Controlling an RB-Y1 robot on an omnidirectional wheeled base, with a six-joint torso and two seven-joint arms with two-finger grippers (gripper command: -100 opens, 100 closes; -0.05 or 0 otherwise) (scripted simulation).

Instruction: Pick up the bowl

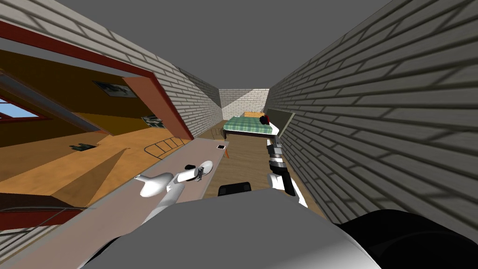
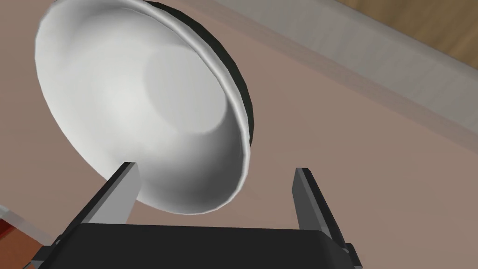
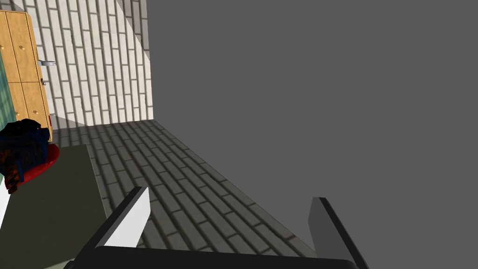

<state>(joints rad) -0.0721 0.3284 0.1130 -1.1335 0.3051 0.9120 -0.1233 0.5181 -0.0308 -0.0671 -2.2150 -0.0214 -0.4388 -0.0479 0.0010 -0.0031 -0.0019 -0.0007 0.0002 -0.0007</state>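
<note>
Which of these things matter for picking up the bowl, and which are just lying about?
For the job:
white bowl
left hand, open at the bowl's rim
table under the bowl

Just lying about:
flat little item farther along the table
bed
wooden drawers
right hand, open, off to the side

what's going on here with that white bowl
The left pincer is at the bowl, which sits on a long pinkish table. Its fingers are open with the bowl's near edge between them, so nothing is gripped and the bowl is not yet lifted. The right pincer is held out in front, open and empty.
</note>
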